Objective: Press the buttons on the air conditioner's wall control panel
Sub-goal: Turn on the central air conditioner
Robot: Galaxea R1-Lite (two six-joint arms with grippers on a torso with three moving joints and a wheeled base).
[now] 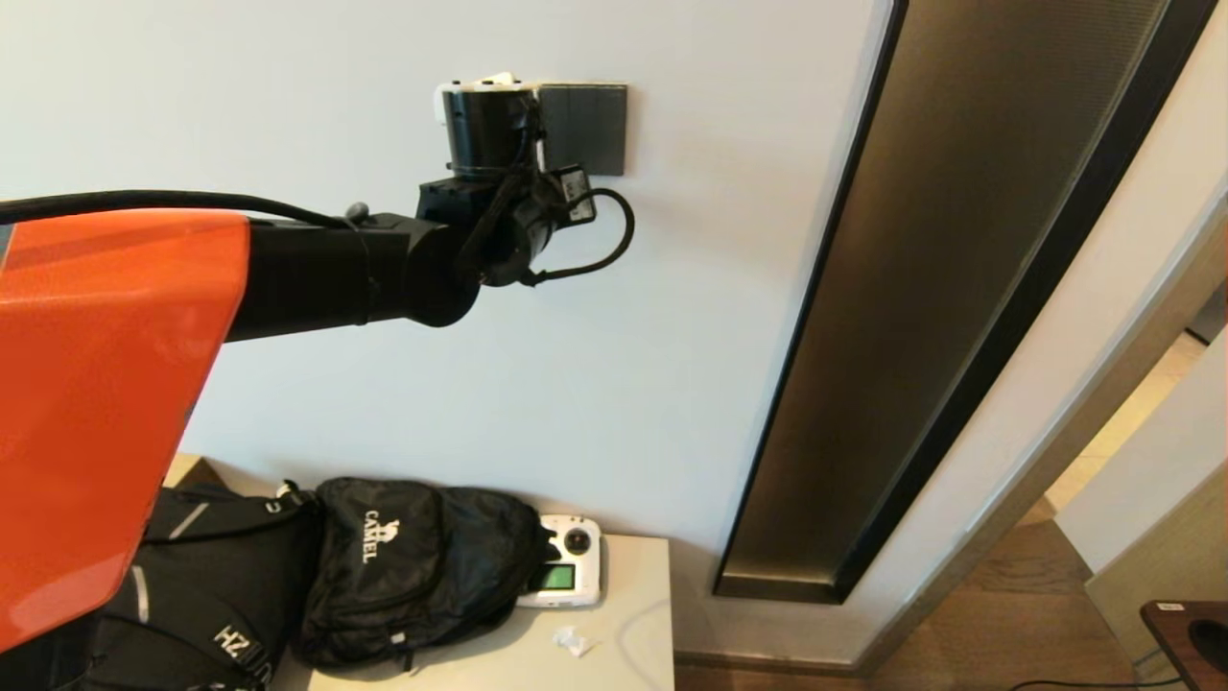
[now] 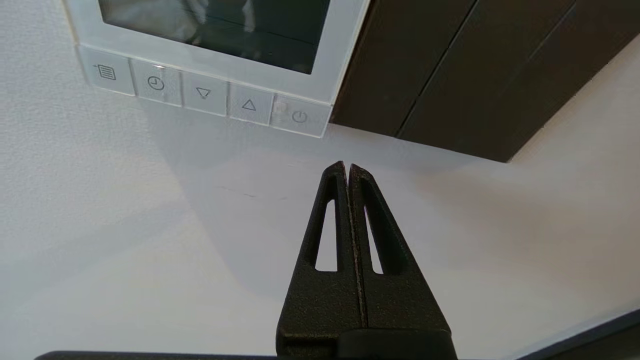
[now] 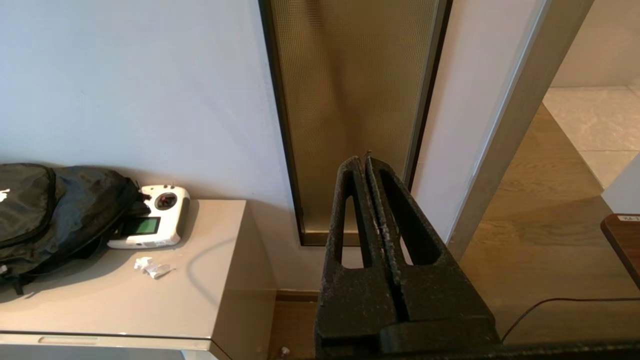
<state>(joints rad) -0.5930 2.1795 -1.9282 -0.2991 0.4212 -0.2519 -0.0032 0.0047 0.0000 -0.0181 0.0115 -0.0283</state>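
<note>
- While the left gripper (image 2: 346, 167), pinched closed and empty, hovers near the white wall control panel (image 2: 220, 75), its power button (image 2: 299, 117) just ahead looks unpressed.
- Right gripper (image 3: 366, 161) parked, closed too.

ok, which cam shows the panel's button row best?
Left wrist view: all five buttons legible under the control panel screen, with the left gripper shut just short of them. Head view: the arm hides most of the panel. Right wrist view: none.

Control panel (image 2: 210, 45) cut off by the left wrist view's edge. Mostly hidden behind the left arm (image 1: 480, 144) in the head view.
</note>
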